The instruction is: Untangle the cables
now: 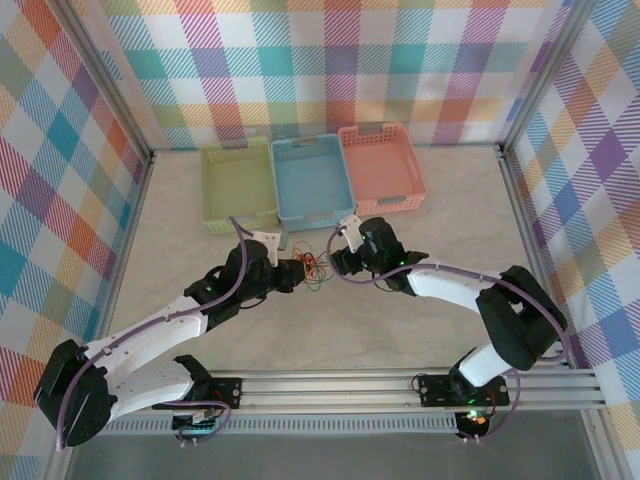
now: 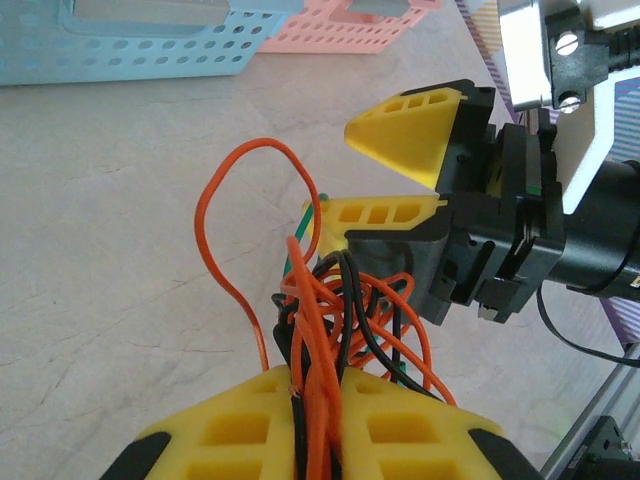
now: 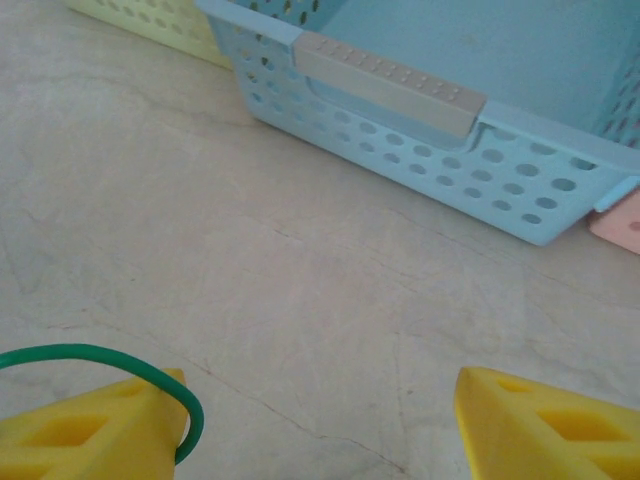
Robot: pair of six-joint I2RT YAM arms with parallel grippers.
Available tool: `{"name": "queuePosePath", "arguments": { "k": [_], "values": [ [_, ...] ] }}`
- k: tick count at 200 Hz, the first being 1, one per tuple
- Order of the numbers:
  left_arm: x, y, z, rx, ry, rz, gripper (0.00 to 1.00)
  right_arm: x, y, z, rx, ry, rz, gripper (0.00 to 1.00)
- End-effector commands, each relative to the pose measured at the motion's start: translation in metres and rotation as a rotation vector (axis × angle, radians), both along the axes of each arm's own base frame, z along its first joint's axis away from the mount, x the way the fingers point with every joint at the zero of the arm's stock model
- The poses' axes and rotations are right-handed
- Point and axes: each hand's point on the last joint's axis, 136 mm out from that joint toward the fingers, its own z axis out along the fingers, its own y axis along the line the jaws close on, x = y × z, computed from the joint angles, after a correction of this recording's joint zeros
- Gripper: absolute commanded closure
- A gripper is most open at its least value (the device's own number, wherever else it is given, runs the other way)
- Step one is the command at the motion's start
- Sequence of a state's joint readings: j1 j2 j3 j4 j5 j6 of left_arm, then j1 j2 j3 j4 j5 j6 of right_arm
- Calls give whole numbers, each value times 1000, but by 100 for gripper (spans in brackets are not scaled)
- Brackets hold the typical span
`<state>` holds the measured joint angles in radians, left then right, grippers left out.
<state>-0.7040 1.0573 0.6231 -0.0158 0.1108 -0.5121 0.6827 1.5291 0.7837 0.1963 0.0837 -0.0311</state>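
Observation:
The cables [image 1: 313,270] are a small tangle of orange, black and green wires held up above the table between my two grippers. My left gripper [image 2: 318,400] is shut on the cables [image 2: 335,310]: orange and black strands run between its yellow fingers, and one orange loop stands up to the left. My right gripper [image 2: 400,175] faces it, open, its lower finger right at the tangle. In the right wrist view my right gripper [image 3: 320,390] stands wide apart, and a green cable [image 3: 100,349] loops over its left finger. From above, my left gripper [image 1: 298,272] and right gripper [image 1: 338,262] sit close together.
Three empty baskets stand in a row behind the grippers: green [image 1: 240,185], blue [image 1: 312,180] and pink [image 1: 382,165]. The blue basket's near wall [image 3: 400,150] is just ahead of my right gripper. Plaid walls close in the table on three sides.

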Motion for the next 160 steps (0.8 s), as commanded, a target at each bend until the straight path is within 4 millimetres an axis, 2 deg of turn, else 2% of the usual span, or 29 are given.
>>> {"name": "queuePosePath", "arguments": {
  "k": [1,47,160],
  "values": [
    [1,5,12,-26,-33,22,85,18,-44,-17,-143,-8,-192,30],
    [1,10,13,-13,-40,36,85,24,-62,-22,-186,-1,-284,31],
    [1,22,20,-7,-79,83,86,34,-101,-32,-155,89,-473,37]
  ]
}}
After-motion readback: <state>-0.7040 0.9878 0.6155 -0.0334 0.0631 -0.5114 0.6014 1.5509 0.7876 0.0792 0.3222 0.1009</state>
